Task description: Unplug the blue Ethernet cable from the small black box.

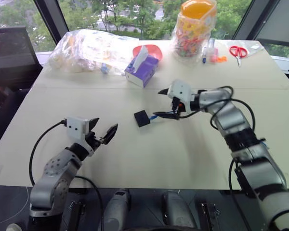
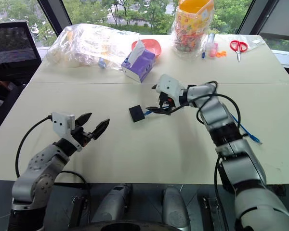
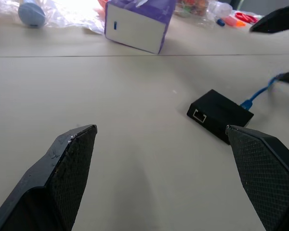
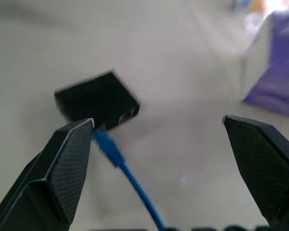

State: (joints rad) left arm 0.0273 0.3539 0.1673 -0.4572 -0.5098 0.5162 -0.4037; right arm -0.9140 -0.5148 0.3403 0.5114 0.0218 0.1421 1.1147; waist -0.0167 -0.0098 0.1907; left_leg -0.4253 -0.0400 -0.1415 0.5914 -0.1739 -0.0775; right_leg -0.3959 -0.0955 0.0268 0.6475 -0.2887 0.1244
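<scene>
Mid-worktop (image 1: 135, 159), the small black box (image 1: 141, 118) lies flat with the blue Ethernet cable (image 4: 116, 157) plugged into its right side. Right gripper (image 1: 162, 103) hovers wide open just beside it, over the cable; left gripper (image 1: 102, 129), also wide, is well apart. Behind stand a purple tissue box (image 1: 141, 72), plastic bags (image 1: 89, 48) and scissors (image 1: 238, 52).

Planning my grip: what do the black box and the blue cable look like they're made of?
Small black box: probably hard plastic, matte; dull faces, crisp edges. Blue Ethernet cable: likely a smooth flexible plastic jacket, since it curves freely.
</scene>
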